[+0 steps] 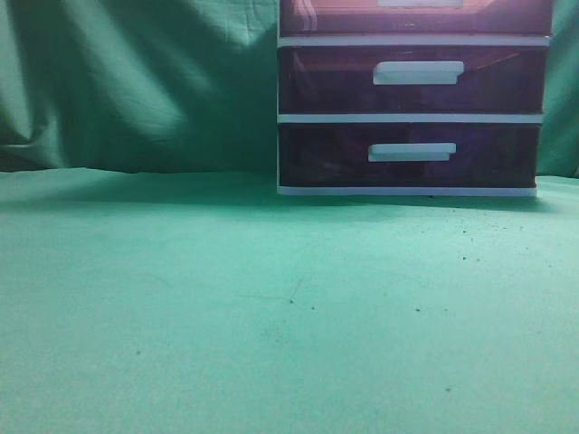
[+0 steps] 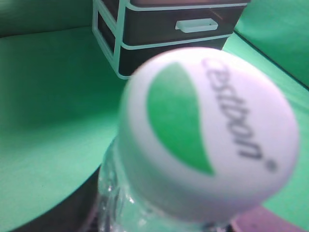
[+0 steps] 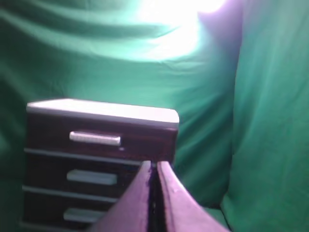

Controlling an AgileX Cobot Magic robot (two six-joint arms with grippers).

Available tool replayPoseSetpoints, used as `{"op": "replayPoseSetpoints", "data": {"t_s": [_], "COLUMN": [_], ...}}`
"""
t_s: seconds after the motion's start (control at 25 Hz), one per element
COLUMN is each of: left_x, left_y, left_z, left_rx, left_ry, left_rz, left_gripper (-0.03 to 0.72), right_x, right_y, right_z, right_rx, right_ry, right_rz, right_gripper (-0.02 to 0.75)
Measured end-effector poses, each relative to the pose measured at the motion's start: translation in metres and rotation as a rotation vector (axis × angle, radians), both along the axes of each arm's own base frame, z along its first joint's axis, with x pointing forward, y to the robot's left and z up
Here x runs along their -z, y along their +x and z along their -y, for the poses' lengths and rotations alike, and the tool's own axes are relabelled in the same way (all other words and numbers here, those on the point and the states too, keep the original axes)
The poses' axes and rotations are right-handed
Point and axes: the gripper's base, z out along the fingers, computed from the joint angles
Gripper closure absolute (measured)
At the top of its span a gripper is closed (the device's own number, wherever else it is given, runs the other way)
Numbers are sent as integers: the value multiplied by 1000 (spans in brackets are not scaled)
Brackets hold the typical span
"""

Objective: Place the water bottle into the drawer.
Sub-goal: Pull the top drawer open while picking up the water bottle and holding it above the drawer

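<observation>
The water bottle (image 2: 207,130) fills the left wrist view: a white cap with a green mark and dark lettering on a clear neck. My left gripper (image 2: 159,223) is shut on it, with finger parts showing at the bottom corners. The drawer (image 3: 95,138) is the top one of the white-framed cabinet, dark purple-red with a white bar handle, and it looks closed. Only its lower strip shows at the top edge of the exterior view (image 1: 416,16). My right gripper (image 3: 154,166) is shut and empty, up in front of the cabinet's right side. No gripper shows in the exterior view.
Two lower purple drawers (image 1: 412,80) (image 1: 409,154) sit below the top one. The cabinet stands at the back right of a green cloth table (image 1: 271,307). A green cloth backdrop (image 1: 136,81) hangs behind and to the sides.
</observation>
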Motion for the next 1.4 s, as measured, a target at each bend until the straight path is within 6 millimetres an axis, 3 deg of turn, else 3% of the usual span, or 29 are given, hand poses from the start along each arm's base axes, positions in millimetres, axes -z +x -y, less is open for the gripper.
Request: {"op": "replayPoseSetpoints", "data": {"t_s": [0.28,0.68,0.8,0.96,1.16,1.4], "left_x": [0,7,13,23,32,33], "left_y": [0,13,23,38,51,53], "left_z": [0,2,4,6,9,9], "left_rx": [5,10,14,17,26,34], "left_ry": [9,27,40,54,77,95], "left_rz": [6,-41,-77,-133,-177,-164], "left_gripper": [405,405,405,405,405,405], "right_x": [-45,-68,-67,-57,-31,-3], "right_y": [63,189,223,259,303,333], "right_z": [-8,-26,-46,-74,-91,-101], "right_rx": [-7,-46,-81,-100,-118,-154], "right_ry": [-257,-692,-838,-1075,-1171,-1310], "right_rz": [-238,-336,-274,-162,-157,-149], "right_gripper": [738,738,688,496,262,253]}}
